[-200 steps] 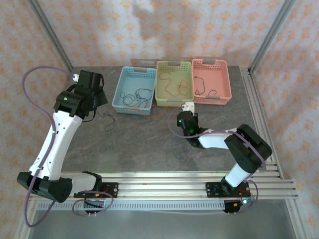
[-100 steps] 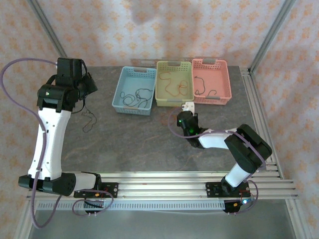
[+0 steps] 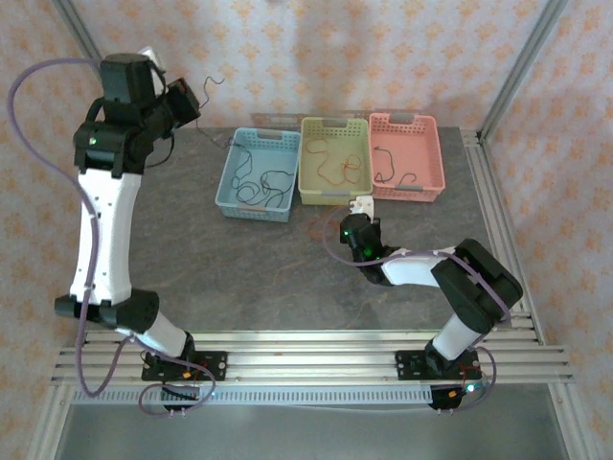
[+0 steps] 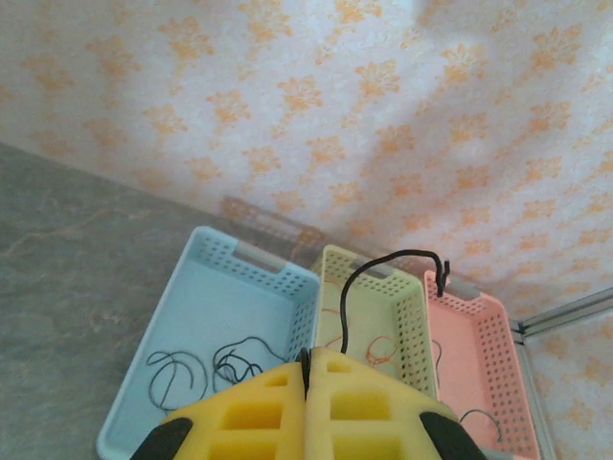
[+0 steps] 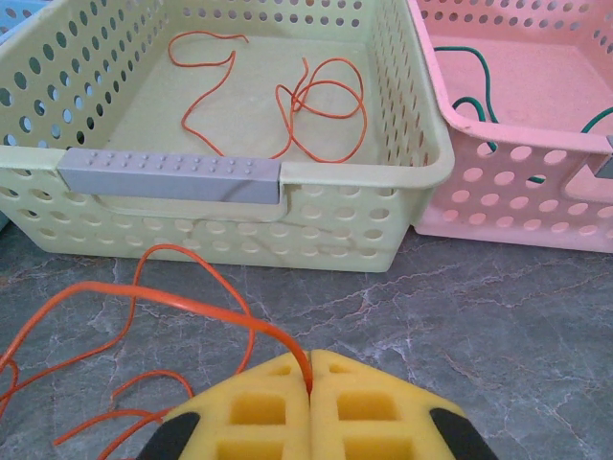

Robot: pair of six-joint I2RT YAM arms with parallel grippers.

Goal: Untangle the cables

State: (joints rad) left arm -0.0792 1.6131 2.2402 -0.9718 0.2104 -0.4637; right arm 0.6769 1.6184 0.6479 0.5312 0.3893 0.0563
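A black cable point(image 4: 383, 257) curls up from the left gripper point(image 4: 306, 369), whose yellow pads are squeezed tight on it, high above the blue basket point(image 4: 163, 316). An orange cable point(image 5: 172, 302) is pinched in the tightly closed right gripper point(image 5: 311, 379) and trails on the table point(image 5: 460, 316) just in front of the green basket point(image 5: 421, 177)

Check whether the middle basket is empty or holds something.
Not empty. An orange cable lies loose on the floor of the middle basket, fully inside its walls.
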